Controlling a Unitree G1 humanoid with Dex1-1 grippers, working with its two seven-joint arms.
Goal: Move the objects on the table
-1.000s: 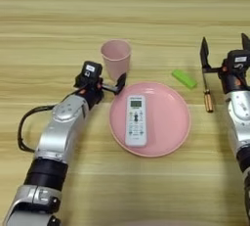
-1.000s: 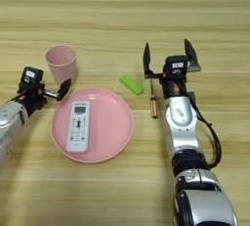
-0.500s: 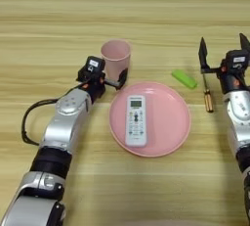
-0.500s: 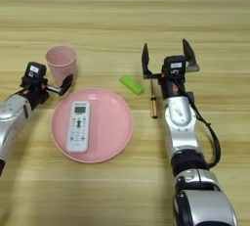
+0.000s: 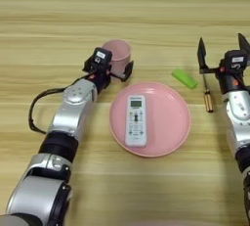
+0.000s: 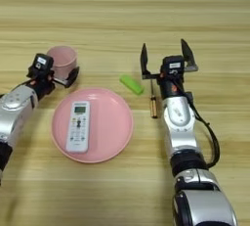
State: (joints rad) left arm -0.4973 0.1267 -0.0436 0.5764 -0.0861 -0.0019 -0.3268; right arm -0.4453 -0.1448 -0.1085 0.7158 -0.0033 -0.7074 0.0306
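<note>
Left tool [image 5: 116,68] reaches toward frame centre, its fingers spread; right tool [image 6: 165,58] stands upright at right, fingers splayed wide.

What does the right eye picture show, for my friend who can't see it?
The left gripper reaches around a pink cup beside a pink plate holding a remote. The right gripper stands open near a green block.

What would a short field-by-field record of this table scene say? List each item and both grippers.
cup: pale pink cup, upright, behind the plate
plate: round pink plate, centre of the wooden table
remote: white remote control, lying on the plate
block: green block, right of the plate
screwdriver: small screwdriver, beside the block
left gripper: left gripper, at the cup
right gripper: right gripper, open, empty
</note>
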